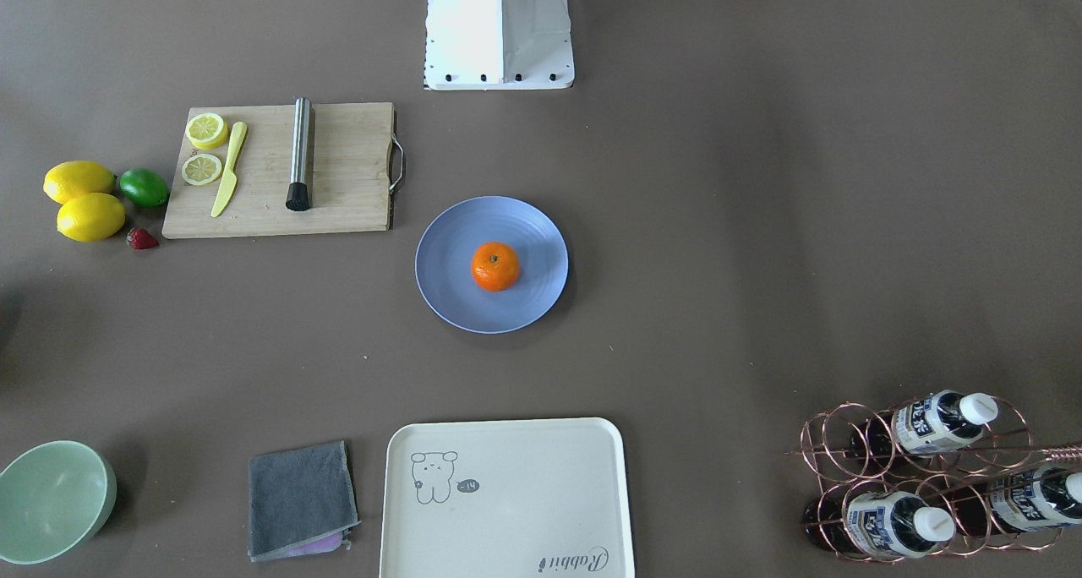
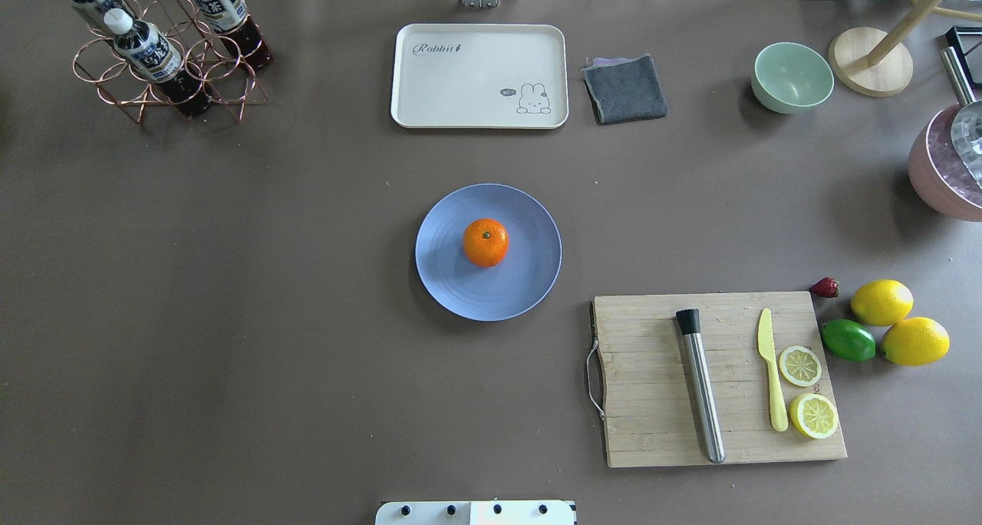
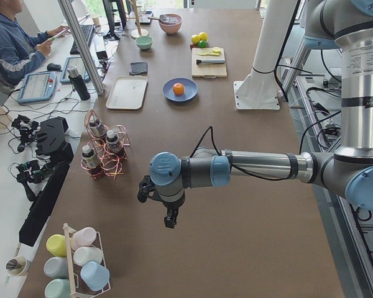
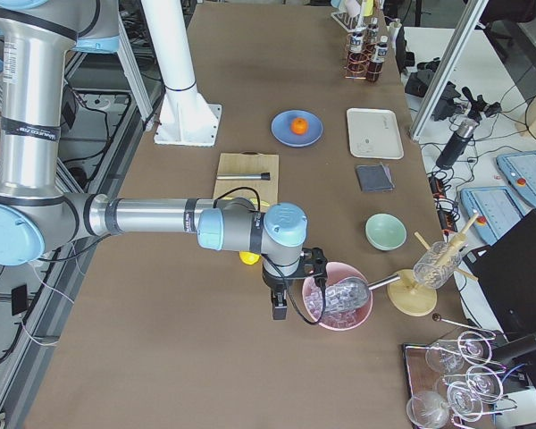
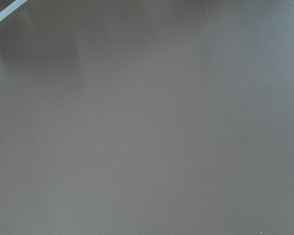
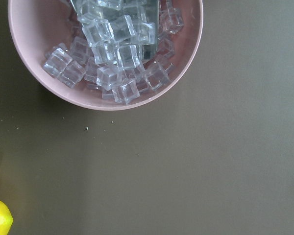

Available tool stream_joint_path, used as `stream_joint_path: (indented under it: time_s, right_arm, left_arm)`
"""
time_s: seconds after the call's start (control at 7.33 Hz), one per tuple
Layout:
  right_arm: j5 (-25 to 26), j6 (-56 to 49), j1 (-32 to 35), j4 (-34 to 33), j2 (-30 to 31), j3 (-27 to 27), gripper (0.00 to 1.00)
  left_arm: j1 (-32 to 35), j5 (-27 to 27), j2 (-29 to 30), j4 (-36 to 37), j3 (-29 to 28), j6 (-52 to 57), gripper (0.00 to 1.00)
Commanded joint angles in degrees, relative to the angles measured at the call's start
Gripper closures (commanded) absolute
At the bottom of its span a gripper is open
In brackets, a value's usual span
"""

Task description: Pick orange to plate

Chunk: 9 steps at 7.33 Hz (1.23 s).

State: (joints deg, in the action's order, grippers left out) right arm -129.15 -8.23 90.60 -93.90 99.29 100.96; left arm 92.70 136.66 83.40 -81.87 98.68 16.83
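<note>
The orange (image 2: 485, 242) rests in the middle of the periwinkle-blue plate (image 2: 449, 279) at the table's centre; both also show from the front, the orange (image 1: 495, 266) on the plate (image 1: 448, 282), and small in the side views, the orange (image 3: 178, 89) and the orange (image 4: 297, 125). My left gripper (image 3: 168, 218) hangs over bare table far from the plate, near the bottle rack. My right gripper (image 4: 279, 307) hangs beside the pink ice bowl (image 4: 338, 302). Both show only in the side views, so I cannot tell if they are open or shut.
A cutting board (image 2: 717, 379) with a muddler, yellow knife and lemon slices lies right of the plate, with two lemons (image 2: 882, 302), a lime (image 2: 848, 340) and a strawberry beside it. A cream tray (image 2: 479, 76), grey cloth (image 2: 624, 89), green bowl (image 2: 792, 76) and bottle rack (image 2: 165, 49) line the far edge.
</note>
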Motion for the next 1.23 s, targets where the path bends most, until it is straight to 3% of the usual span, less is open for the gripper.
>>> stream_joint_path:
  time_s: [0.0, 1.09]
  right_arm:
    - [0.0, 0.0, 0.0, 0.0, 0.0, -0.1, 0.0]
    - [-0.2, -0.4, 0.0, 0.1, -0.2, -0.1, 0.0]
  left_arm:
    - [0.0, -0.1, -0.4, 0.0, -0.2, 0.0, 0.02]
    - [0.0, 0.1, -1.1, 0.2, -0.7, -0.2, 0.02]
